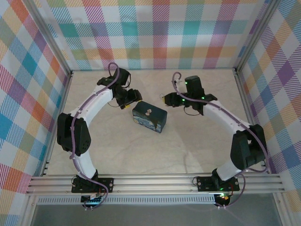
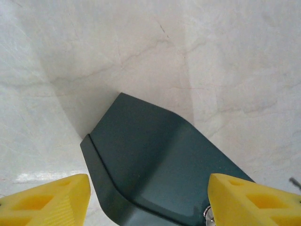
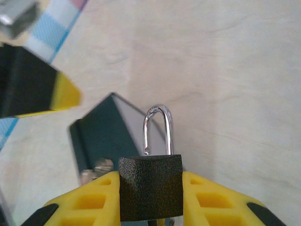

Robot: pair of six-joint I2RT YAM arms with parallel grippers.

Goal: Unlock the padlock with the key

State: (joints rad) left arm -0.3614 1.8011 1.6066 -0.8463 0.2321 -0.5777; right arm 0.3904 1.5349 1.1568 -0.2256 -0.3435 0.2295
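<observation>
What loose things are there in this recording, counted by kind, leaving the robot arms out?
padlock: 1
key: 1
tin: 1
Total: 3

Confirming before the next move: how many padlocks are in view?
1. The padlock is clamped in the right gripper, shackle pointing outward; another could be hidden behind the tin.

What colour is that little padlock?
The padlock is matte black with a silvery shackle; clearest in the right wrist view.
</observation>
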